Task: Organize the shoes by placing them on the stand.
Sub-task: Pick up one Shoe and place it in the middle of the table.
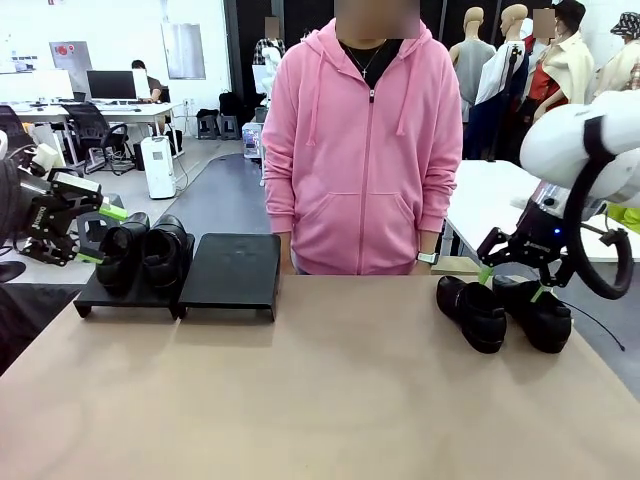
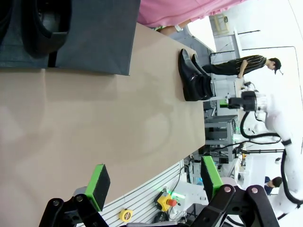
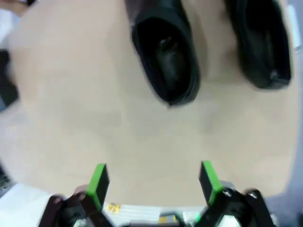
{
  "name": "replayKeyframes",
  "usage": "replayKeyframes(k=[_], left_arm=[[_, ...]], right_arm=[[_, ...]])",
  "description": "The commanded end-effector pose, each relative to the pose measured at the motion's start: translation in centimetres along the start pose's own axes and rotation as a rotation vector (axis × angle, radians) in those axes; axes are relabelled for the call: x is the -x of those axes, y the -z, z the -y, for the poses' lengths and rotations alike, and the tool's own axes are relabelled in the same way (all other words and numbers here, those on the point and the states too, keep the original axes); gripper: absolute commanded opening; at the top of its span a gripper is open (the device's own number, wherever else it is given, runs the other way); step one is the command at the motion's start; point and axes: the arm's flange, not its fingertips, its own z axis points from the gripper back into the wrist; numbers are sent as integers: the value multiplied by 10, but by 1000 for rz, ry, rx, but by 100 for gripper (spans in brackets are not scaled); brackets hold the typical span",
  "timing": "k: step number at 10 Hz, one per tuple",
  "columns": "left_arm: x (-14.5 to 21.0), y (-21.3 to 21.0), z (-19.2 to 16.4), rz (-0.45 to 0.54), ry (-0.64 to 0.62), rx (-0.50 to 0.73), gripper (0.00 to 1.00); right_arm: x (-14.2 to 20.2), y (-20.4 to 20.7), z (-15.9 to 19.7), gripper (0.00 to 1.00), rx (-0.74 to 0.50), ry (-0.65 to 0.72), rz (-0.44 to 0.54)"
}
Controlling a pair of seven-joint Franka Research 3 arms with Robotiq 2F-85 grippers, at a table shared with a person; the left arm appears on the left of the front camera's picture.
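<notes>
Four black shoes, in two pairs. Two of them (image 1: 145, 255) sit side by side on the left half of the stand (image 1: 232, 272), which lies toward ten o'clock on the table (image 1: 320, 400). The stand's right half shows its flat black top. The other two shoes are on the tabletop out at two o'clock, one (image 1: 472, 312) just beside the other (image 1: 538, 315).

The right gripper (image 1: 512, 284) is moving well above the table, still short of that loose pair, on their near side. Its green-padded jaws are spread wide with nothing between them, and its own camera looks down past them (image 3: 152, 177) at both shoes.

The left gripper (image 1: 102, 234) is at nine o'clock of the stand, high above the table and well away from the shoes there, its jaws just as wide and holding nothing.

At twelve o'clock a person (image 1: 360, 150) in a pink hoodie stands against the far edge.
</notes>
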Motion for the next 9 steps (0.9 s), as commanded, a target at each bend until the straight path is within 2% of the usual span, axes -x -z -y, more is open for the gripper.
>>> replayKeyframes(k=[1, 2, 3, 5, 9], left_arm=[[1, -2, -1, -8, 9, -3, 100], [1, -2, -1, -8, 9, -3, 100], [1, -2, -1, -8, 9, -3, 100], [1, -2, -1, -8, 9, -3, 100], [1, -2, -1, -8, 9, -3, 100]], right_arm=[[-58, 15, -8, 100, 49, -24, -48], [-75, 27, -7, 100, 79, 17, -42], [-88, 38, -3, 100, 71, 9, -100], [-108, 52, 4, 100, 151, 111, -53], [-124, 70, 17, 100, 146, 121, -136]])
